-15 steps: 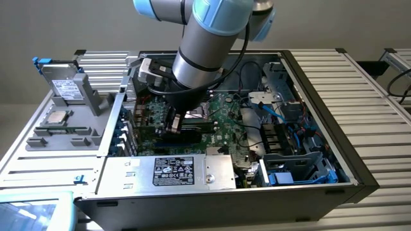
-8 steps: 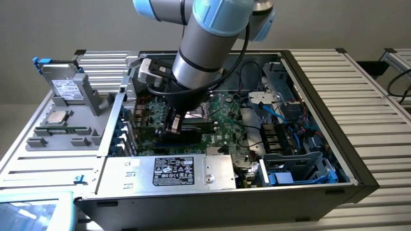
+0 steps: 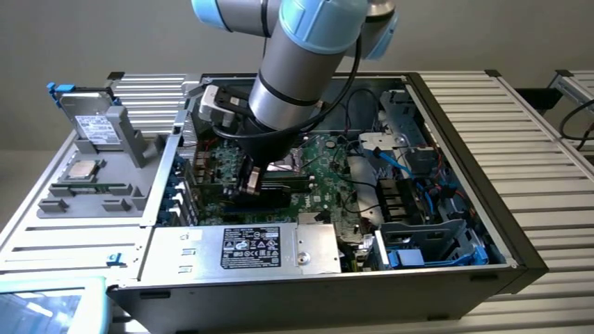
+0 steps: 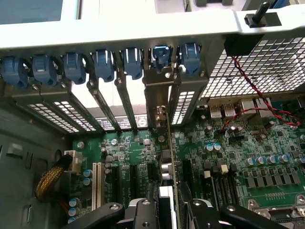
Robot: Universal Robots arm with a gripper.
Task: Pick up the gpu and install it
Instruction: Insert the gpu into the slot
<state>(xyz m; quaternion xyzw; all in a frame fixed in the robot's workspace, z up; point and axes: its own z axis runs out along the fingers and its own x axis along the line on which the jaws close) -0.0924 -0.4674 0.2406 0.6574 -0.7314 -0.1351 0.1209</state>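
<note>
We see the case (image 3: 519,257) lying on its side with its panel off, so everything inside can be reached from above; that is why the arm (image 3: 297,62) comes down into it. Inside the case, the motherboard (image 3: 320,156) covers the floor. The power supply (image 3: 250,247) lies along one wall, and a drive cage (image 3: 422,243) with blue cables sits at the end toward the exterior view's right.

The gripper (image 4: 169,207) is low inside the case, over the motherboard. Its fingers are partly closed, pinching the gpu (image 4: 171,157) by its two flat faces. We judge the gpu is held on edge so that its lower edge can meet a slot. Its metal bracket stands against the case's rear wall, under the row of blue latches (image 4: 102,64). Whether it is seated we cannot tell.

Just outside the case, a grey fixture (image 3: 130,146) holds a drive (image 3: 93,125) and a processor (image 3: 83,169).
</note>
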